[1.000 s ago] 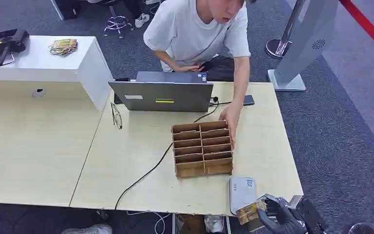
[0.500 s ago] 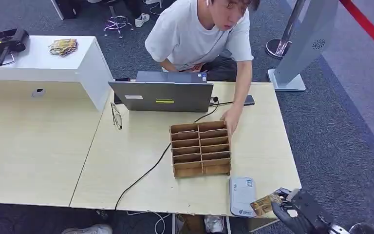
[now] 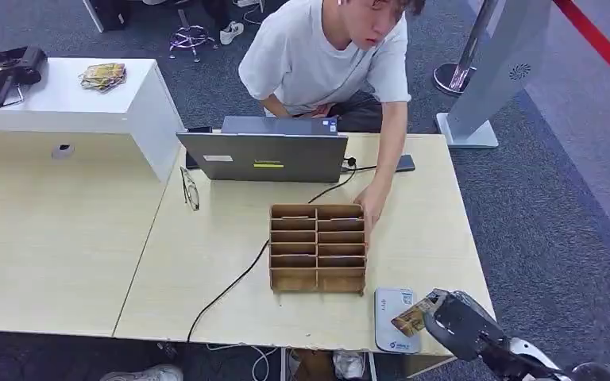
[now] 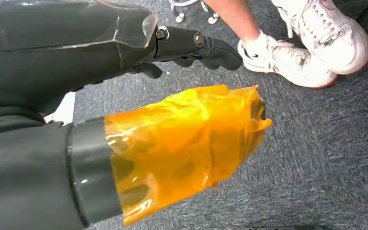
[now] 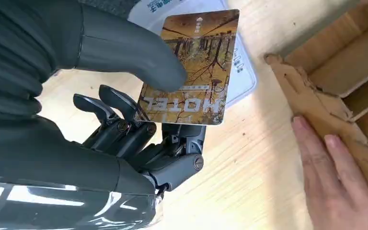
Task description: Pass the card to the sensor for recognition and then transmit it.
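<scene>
Pale wood-grain laminate covered the bench, which ran across the head view. At its far left stood a white raised counter carrying a black device and a small stack of printed cards. A pair of spectacles lay beside a grey laptop computer, and a black cable ran from there toward the near edge. A brown cardboard organiser with two columns of slots sat at mid-bench; a person in a white T-shirt rested a hand against its far right corner. Just beside the organiser, at the near edge, lay the flat white card sensor.

The left hand, seen in the left wrist view, hung over grey carpet with its thumb wrapped in orange film; its dark fingers were extended and held nothing.

The right hand pinched a yellow-brown printed hotel card between thumb and fingers, the card positioned over the sensor's right edge.
</scene>
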Robot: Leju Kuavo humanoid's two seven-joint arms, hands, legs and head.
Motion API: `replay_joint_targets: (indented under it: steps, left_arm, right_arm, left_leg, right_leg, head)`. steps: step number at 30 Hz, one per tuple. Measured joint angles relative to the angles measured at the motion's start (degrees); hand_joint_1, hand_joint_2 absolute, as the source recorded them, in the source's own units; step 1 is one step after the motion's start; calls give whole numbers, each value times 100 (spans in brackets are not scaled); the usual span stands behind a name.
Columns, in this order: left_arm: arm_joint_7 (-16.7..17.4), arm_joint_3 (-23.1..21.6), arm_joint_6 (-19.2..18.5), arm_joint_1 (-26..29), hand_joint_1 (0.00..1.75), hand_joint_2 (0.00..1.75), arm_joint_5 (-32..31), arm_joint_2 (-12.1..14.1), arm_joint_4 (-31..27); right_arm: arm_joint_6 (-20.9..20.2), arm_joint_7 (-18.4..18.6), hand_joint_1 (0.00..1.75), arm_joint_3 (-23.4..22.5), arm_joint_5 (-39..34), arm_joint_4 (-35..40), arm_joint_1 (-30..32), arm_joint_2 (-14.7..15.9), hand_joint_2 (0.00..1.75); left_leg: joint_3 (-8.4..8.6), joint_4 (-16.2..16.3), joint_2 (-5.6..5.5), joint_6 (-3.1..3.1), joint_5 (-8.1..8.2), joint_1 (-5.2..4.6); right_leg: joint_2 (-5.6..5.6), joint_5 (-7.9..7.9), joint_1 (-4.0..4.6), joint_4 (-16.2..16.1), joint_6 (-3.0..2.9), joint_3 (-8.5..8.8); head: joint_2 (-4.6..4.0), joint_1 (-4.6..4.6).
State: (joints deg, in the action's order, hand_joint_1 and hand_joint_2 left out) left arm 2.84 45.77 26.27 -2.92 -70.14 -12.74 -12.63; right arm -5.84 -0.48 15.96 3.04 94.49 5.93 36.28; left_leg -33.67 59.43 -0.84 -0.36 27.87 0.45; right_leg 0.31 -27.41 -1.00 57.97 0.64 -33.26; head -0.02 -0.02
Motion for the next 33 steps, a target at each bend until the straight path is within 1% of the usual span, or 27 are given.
replay_joint_targets:
  steps: [8, 11, 16, 18, 25, 28, 33]
  left_arm:
    - [9, 0, -2, -1, 0, 0, -50, 0, 0]
    - [59, 0, -4, -4, 0, 0, -83, 0, 0]
    - [66, -2, -4, -5, 0, 0, -109, 0, 0]
    - [63, 0, -4, -4, 0, 0, -109, -2, 0]
    - [66, 0, -2, -4, 0, 0, -111, -4, 2]
    - [66, 0, -4, -4, 0, 0, -109, -9, 2]
    - [63, 0, -13, -2, 0, 0, -81, -20, 2]
  right_arm:
    - [-59, 155, 175, 393, 186, -332, -371, -2, 175]
    - [-68, 251, 175, 505, 328, -461, -476, -2, 175]
    - [228, 345, 175, 723, 741, -662, -594, -57, 175]
    - [405, 372, 175, 798, 945, -758, -629, -129, 175]
    - [1188, 411, 175, 977, 1913, -1058, -683, -614, 175]
    - [1522, 380, 175, 1005, 2374, -1119, -685, -903, 175]
    - [2256, 122, 175, 992, 3262, -1136, -671, -1487, 175]
  left_leg:
    - [0, 0, -1, 0, 0, 0]
    - [1, 0, -1, 0, 0, 0]
    - [0, 0, -1, 0, 0, 0]
    - [0, 0, -2, 0, 0, 1]
    - [1, -1, 0, 0, 0, 5]
    - [1, -1, 0, -1, -1, 6]
    - [2, -1, 0, -4, -2, 8]
  right_leg:
    - [0, 0, 0, 0, 0, 0]
    - [-1, 0, 0, 0, 0, 0]
    - [-1, 0, 1, 0, 0, 1]
    - [-1, 0, 1, 0, 0, 1]
    - [-1, 0, 6, 0, 0, 1]
    - [0, 0, 7, 1, -1, 1]
    - [0, 0, 8, 2, -1, 1]
  head:
    - [0, 0]
    - [0, 0]
    - [0, 0]
    - [0, 0]
    - [0, 0]
    - [0, 0]
    - [0, 0]
